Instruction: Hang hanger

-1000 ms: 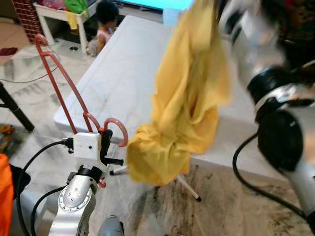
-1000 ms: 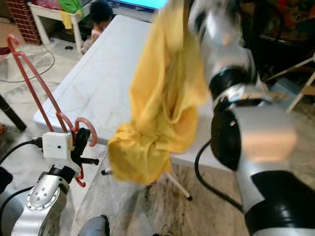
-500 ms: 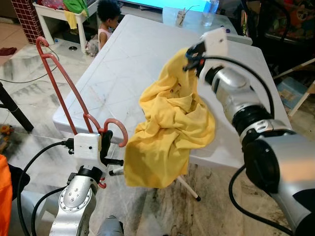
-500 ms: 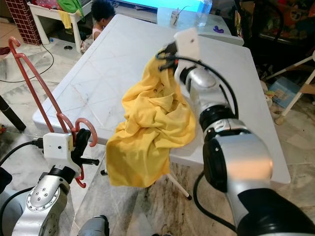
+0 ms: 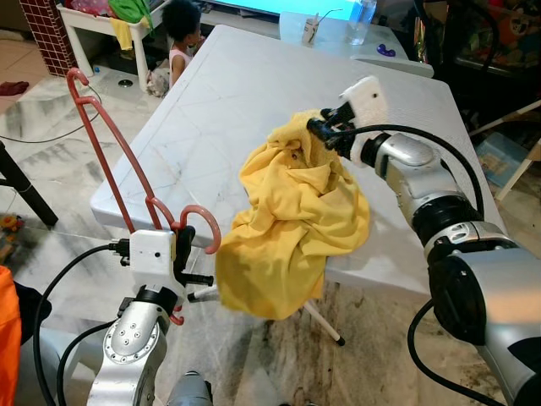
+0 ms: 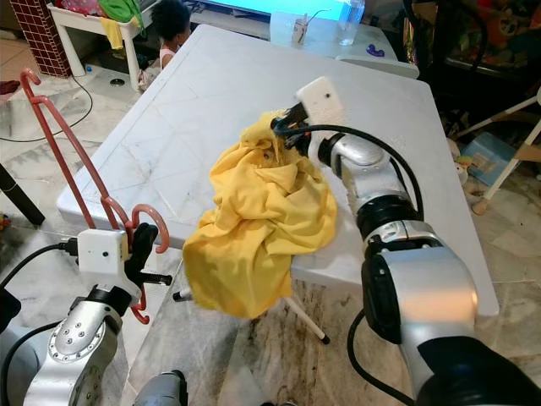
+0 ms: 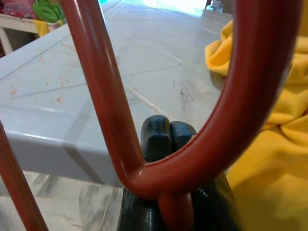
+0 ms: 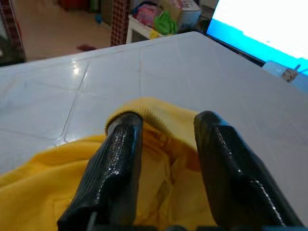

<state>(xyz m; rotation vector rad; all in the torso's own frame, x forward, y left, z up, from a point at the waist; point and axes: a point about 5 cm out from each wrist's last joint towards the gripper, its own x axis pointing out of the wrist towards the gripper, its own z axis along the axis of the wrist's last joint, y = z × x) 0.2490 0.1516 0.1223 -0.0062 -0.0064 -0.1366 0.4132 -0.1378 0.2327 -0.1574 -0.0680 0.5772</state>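
Glossy red plastic hanger (image 5: pixel 118 161), matt yellow knit cloth (image 5: pixel 292 216), smooth white table (image 5: pixel 220 110)

white table (image 5: pixel 211 118) | yellow cloth (image 5: pixel 292 220) heaped at near edge, overhanging

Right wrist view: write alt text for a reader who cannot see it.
The right gripper has its two black fingers spread open over a crumpled yellow garment, whose ribbed edge lies between them. The garment rests on a white table; a bright blue screen glows beyond it.
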